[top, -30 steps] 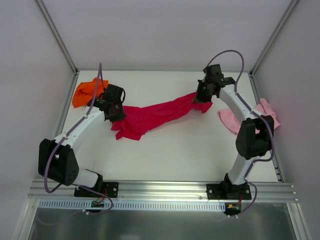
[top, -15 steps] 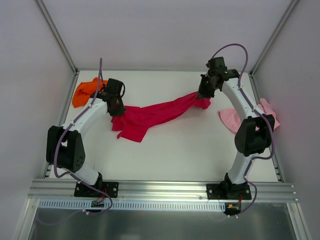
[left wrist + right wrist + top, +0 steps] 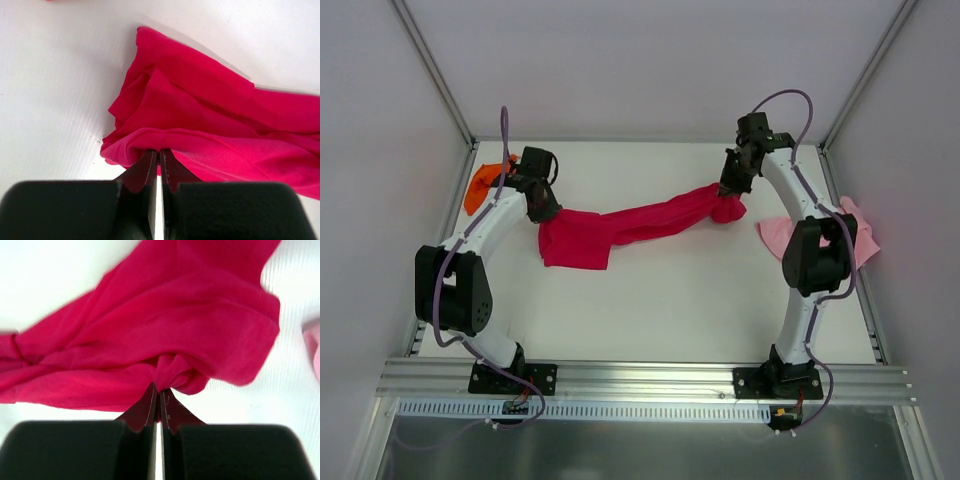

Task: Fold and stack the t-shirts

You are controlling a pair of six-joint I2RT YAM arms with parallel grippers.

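Left gripper (image 3: 156, 159) and right gripper (image 3: 158, 392) each pinch an end of the red shirt (image 3: 640, 226), so I'm holding it stretched across mid-frame for flattening.

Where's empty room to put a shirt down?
The widest bare patch of white table lies between the crimson red cloth t-shirt and the arm bases. A smaller one is behind that shirt. Crowded: far-left corner, bright orange cloth t-shirt; right edge, pale pink cloth t-shirt.
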